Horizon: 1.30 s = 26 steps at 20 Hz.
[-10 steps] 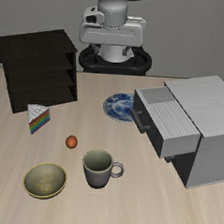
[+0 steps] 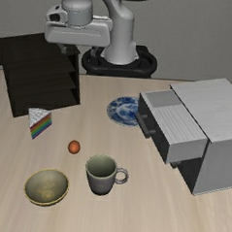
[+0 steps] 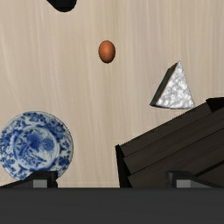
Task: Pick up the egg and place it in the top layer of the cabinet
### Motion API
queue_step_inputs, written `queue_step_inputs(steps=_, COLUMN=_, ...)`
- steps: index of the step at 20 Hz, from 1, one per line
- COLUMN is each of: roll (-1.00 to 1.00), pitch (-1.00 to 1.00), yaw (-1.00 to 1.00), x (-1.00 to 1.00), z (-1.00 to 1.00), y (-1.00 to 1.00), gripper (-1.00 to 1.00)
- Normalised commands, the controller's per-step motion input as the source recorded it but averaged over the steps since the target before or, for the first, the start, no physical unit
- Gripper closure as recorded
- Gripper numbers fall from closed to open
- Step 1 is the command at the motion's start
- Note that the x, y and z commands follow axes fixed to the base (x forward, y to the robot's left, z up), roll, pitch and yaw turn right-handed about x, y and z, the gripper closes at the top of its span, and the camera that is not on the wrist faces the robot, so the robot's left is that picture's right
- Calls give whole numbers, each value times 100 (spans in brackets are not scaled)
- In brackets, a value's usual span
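The brown egg lies on the wooden table, between a cake wedge and a mug. The grey cabinet stands at the exterior view's right with its top drawer pulled out. My gripper hangs high near the back of the table, by the corner of a black shelf unit, well away from the egg. Its fingers are spread wide and hold nothing.
A blue patterned plate lies near the grey cabinet's drawer. An olive bowl sits at the front, beside the mug. The black shelf unit takes up the back corner on the exterior view's left.
My hand has swung from the middle of the table's back toward the exterior view's left, ending beside the black shelf unit. The objects have not moved.
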Motion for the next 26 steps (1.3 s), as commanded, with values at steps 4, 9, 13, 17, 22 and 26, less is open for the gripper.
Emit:
queue_step_inputs(steps=4, roll=0, pitch=0, yaw=0, x=100, z=0, y=0, gripper=-100)
queue_step_inputs(steps=9, roll=0, pitch=0, yaw=0, x=100, z=0, y=0, gripper=-100)
queue_step_inputs(steps=13, roll=0, pitch=0, yaw=0, x=100, z=0, y=0, gripper=-100)
queue_step_inputs(steps=17, roll=0, pitch=0, yaw=0, x=25, z=0, y=25, gripper=-100)
queue_step_inputs(steps=22, roll=0, pitch=0, yaw=0, x=0, z=-100, y=0, gripper=-100)
queue_step_inputs(steps=26, roll=0, pitch=0, yaw=0, x=0, z=-100, y=0, gripper=-100)
